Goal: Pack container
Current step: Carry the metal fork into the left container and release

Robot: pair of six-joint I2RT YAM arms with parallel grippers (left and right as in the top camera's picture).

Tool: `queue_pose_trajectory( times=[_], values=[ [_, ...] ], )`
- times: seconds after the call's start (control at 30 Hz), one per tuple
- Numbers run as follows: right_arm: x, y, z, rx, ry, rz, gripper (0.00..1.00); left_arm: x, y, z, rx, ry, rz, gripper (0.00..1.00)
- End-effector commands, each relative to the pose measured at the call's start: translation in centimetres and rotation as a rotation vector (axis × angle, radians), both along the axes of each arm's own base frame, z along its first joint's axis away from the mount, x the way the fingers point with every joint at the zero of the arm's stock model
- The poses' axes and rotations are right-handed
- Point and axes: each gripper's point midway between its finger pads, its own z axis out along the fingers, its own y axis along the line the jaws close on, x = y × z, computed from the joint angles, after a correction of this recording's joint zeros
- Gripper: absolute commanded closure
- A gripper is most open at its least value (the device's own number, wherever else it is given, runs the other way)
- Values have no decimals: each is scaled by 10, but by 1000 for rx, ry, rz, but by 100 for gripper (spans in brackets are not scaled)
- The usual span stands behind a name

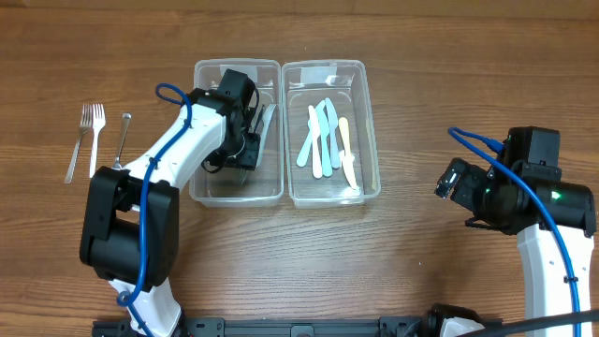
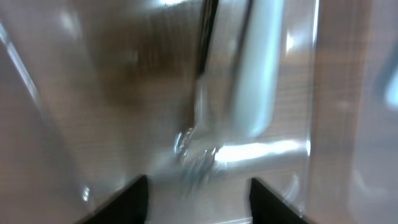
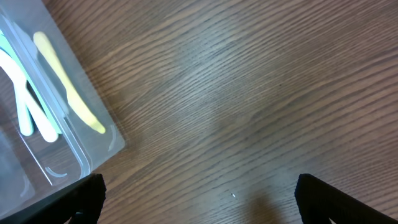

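Two clear plastic containers stand side by side. The left container has my left gripper reaching down inside it. In the blurred left wrist view the jaws are open, and a metal fork lies on the container floor just beyond the fingertips. That fork also shows in the overhead view. The right container holds several pastel plastic knives. My right gripper is open and empty above bare table, right of that container; its corner and a yellow knife show in the right wrist view.
A metal fork, a white fork and another metal utensil lie on the table left of the containers. The wooden table stretches between the right container and the right arm.
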Motion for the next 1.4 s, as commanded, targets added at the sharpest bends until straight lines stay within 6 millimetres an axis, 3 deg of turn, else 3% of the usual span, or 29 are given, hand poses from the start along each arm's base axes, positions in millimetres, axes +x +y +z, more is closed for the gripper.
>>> queue_pose_trajectory(
  times=[0.0, 0.1, 0.13, 0.17, 0.3, 0.43, 0.5, 0.57, 0.67, 0.87, 1.17, 1.37],
  values=[
    [2, 1, 2, 4, -9, 5, 0, 34, -1, 65, 10, -131, 0, 33],
    [2, 1, 2, 3, -9, 4, 0, 45, 18, 121, 67, -209, 34, 17],
    [2, 1, 2, 3, -9, 4, 0, 47, 27, 138, 81, -236, 52, 3],
    [2, 1, 2, 3, -9, 4, 0, 47, 38, 157, 86, -265, 78, 0],
    [2, 1, 2, 3, -9, 4, 0, 39, 93, 205, 76, -356, 218, 0],
    [2, 1, 2, 3, -9, 4, 0, 30, 153, 217, 81, -370, 348, 0],
    [2, 1, 2, 3, -9, 4, 0, 24, 190, 208, 108, -348, 421, 0],
    [2, 1, 2, 3, -9, 4, 0, 22, 215, 189, 122, -322, 463, 0],
    [2, 1, 2, 3, -8, 5, 0, 26, 231, 156, 131, -295, 485, 0],
    [2, 1, 2, 3, -8, 5, 0, 36, 237, 91, 138, -273, 398, 0],
    [1, -1, 1, -4, -6, 2, 0, 53, 241, 29, 116, -216, 302, 0],
    [1, -1, 1, -7, -6, 1, 0, 46, 241, -8, 81, -123, 288, 0]
  ],
)
